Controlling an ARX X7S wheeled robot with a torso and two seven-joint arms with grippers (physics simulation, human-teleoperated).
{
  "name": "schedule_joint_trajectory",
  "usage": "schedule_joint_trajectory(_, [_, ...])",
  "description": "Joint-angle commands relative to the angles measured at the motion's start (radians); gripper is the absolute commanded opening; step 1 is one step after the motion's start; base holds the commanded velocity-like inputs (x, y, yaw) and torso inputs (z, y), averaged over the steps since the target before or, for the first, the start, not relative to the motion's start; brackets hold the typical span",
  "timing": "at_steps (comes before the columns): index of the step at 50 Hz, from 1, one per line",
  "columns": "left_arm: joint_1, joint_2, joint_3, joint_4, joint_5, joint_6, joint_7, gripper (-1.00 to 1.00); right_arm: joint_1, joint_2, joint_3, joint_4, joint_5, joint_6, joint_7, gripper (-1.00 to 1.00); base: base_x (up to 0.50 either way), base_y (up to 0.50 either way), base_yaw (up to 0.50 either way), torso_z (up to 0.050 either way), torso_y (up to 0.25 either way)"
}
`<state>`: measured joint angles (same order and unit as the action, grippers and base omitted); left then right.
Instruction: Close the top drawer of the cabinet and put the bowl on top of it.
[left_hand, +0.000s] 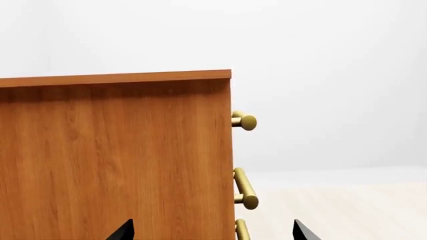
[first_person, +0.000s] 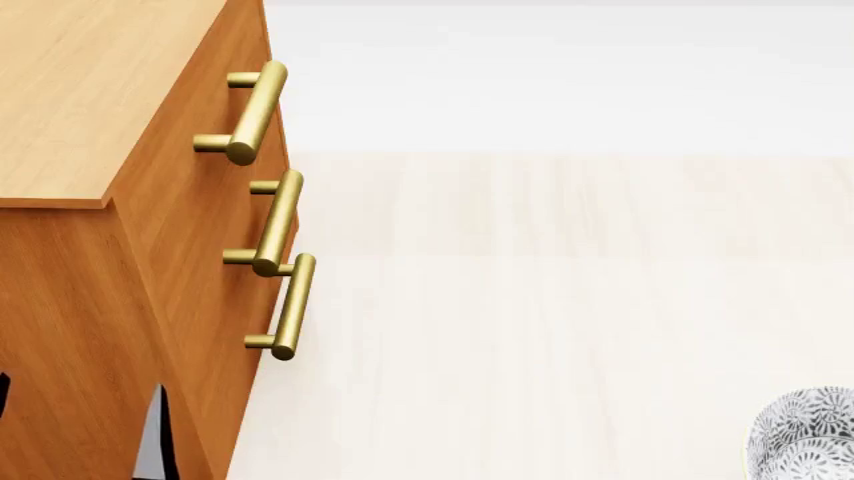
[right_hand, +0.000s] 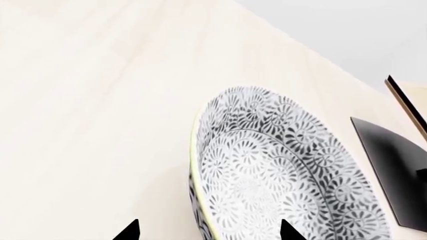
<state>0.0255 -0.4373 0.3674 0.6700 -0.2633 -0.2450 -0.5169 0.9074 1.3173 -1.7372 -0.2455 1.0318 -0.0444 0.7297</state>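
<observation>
While both end effectors gape, black base (right_hand: 390, 170) sits beside the bowl (right_hand: 280, 180).

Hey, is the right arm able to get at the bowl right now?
Probably yes. The right gripper is open, its tips pointed at the bowl, which sits on the pale floor with nothing between them.

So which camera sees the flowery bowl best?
The right wrist view: the bowl fills much of that picture, its patterned inside plain. The head view catches only a piece of it at the corner. The left wrist view shows none.
</observation>
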Motion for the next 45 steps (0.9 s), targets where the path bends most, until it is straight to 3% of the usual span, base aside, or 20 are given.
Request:
schedule_joint_trajectory(1, [0.001, -0.002, 0.002, -0.003, -0.001, 0.004, -0.001, 1.0, -0.012, -0.011, 0.0, 0.019, -0.001, -0.014, -0.001, 1.0, 0.0, 0.0, 0.0, 0.0, 0.0])
schedule_joint_trajectory(45, [-0.001, -0.009, 0.005, 0.0, -0.007, 0.006, -0.012, 1.0, -0.028, -0.035, 0.011, 0.058, 0.009, -0.026, 0.004, 1.0, 0.0, 0.0, 0.0, 0.0, 0.0])
